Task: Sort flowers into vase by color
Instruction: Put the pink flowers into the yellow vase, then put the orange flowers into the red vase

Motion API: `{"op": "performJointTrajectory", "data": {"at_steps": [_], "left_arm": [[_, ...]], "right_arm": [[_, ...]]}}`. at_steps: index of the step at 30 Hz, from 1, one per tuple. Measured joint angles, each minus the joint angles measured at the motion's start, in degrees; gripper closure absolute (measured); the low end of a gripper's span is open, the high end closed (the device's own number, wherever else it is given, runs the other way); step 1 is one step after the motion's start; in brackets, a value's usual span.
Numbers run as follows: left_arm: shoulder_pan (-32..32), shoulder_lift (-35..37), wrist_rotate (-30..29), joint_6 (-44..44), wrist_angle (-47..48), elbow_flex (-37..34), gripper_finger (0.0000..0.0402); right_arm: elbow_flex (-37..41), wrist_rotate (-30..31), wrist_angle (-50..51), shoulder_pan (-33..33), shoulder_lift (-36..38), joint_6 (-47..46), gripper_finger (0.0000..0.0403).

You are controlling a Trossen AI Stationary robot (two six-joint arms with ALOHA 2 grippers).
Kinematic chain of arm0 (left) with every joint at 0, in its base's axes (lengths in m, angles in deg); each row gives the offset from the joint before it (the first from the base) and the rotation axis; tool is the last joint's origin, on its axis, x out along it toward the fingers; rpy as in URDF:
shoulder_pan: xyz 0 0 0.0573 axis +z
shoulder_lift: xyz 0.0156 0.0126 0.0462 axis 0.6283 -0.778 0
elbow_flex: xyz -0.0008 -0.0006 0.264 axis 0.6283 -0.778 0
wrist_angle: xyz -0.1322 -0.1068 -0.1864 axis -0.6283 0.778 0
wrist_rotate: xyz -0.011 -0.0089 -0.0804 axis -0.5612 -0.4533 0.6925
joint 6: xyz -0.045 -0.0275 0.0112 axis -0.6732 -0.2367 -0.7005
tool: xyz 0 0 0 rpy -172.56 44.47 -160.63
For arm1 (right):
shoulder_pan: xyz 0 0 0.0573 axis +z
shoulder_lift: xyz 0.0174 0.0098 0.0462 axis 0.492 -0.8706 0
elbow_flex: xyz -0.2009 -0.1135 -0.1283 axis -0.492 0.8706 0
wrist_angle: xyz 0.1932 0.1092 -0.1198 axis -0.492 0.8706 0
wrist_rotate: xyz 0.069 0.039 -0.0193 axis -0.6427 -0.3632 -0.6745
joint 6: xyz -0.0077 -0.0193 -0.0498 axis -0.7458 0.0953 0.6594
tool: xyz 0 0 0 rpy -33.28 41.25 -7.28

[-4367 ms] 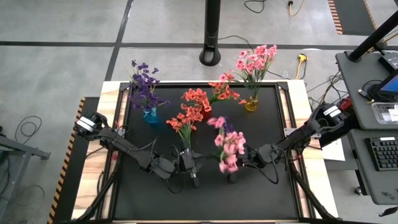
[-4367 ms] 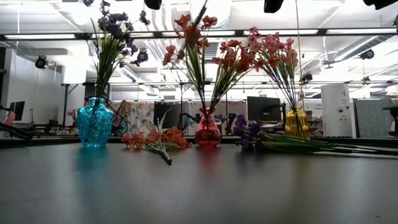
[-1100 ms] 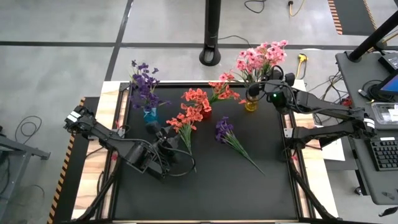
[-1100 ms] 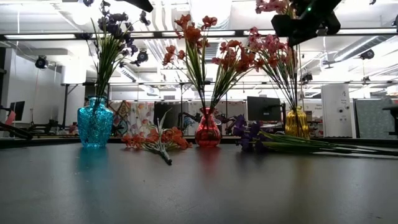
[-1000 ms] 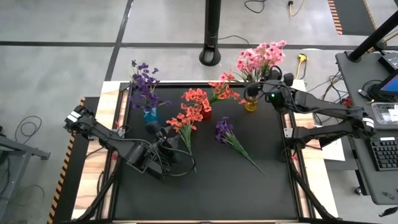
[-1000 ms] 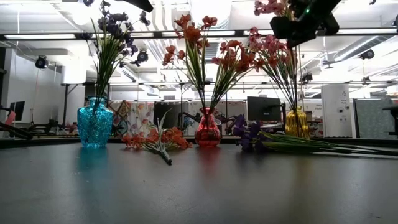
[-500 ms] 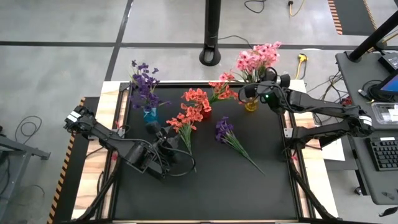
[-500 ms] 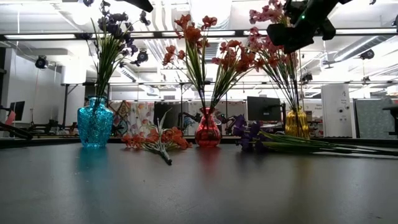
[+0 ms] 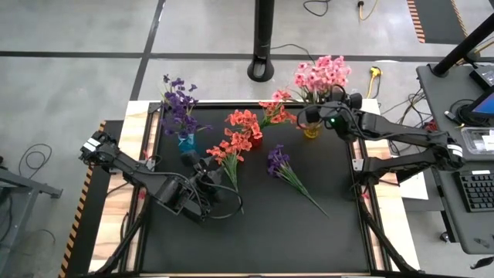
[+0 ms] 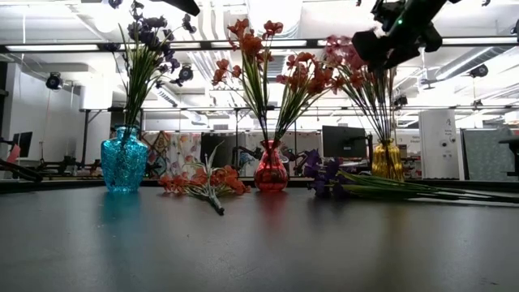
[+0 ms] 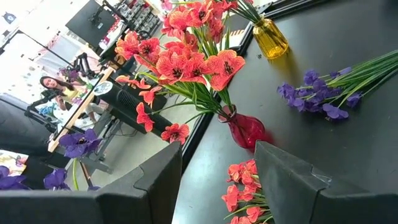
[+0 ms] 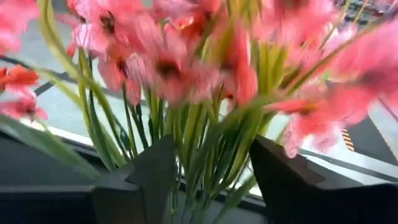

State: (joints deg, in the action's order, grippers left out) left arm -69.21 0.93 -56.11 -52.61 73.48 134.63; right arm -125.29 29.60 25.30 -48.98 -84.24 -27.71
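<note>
The pink artificial flowers (image 9: 320, 75) stand in the small amber glass vase (image 9: 312, 130) at the upper right of the high view, green stems bunched in its neck. Left of it, coral-red blossoms (image 9: 245, 122) fill the red glass vase (image 10: 271, 170), and purple blossoms (image 9: 177, 104) rise from the blue glass vase (image 9: 187, 144) at upper left. A loose purple sprig (image 9: 287, 171) lies mid-frame on the black table mat (image 9: 262, 239); a loose coral-red sprig (image 9: 229, 154) lies left of it. The mat sits on a wooden-edged table over grey floor; the low view looks into a bright open workshop with monitors.

The right gripper (image 9: 318, 117) reaches in from the right, hovering over the amber vase, fingers spread around the pink stems without pinching them. The left gripper (image 9: 207, 171) waits low at centre left, fingers apart, empty.

A second ago the right fingers pinched a pink sprig above the vase; it now stands among the others.
</note>
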Motion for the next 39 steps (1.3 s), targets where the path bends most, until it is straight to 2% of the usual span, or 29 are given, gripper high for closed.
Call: {"op": "performJointTrajectory", "data": {"at_steps": [5,13,18,24,29,34,39], "left_arm": [[0.00,-0.01,0.00,-0.54,-0.10,0.00,0.0215],[0.00,-0.01,1.30,-1.39,-1.87,0.00,0.0215],[0.00,-0.01,9.68,-3.70,-5.62,0.00,0.0215],[-0.66,-2.97,20.49,-13.98,-6.53,0.00,0.0215],[-1.24,-7.61,30.41,-20.98,-7.62,0.00,0.0215],[-1.68,-12.47,36.24,-26.50,-11.56,0.00,0.0215],[-2.10,-16.56,38.03,-32.75,-15.56,0.00,0.0215]], "right_arm": [[0.00,-2.38,5.21,0.01,1.31,-3.07,0.0165],[0.00,-11.46,12.30,0.11,4.20,-8.71,0.0115],[0.00,-18.38,17.65,0.11,5.33,-12.85,0.0101],[0.00,-28.38,26.28,0.23,5.68,-17.64,0.0100],[0.00,-32.21,30.25,3.49,5.65,-19.46,0.0106],[0.00,-35.90,30.26,9.24,5.47,-19.54,0.0101],[0.16,-37.07,30.27,16.23,4.54,-21.84,0.0094]]}}
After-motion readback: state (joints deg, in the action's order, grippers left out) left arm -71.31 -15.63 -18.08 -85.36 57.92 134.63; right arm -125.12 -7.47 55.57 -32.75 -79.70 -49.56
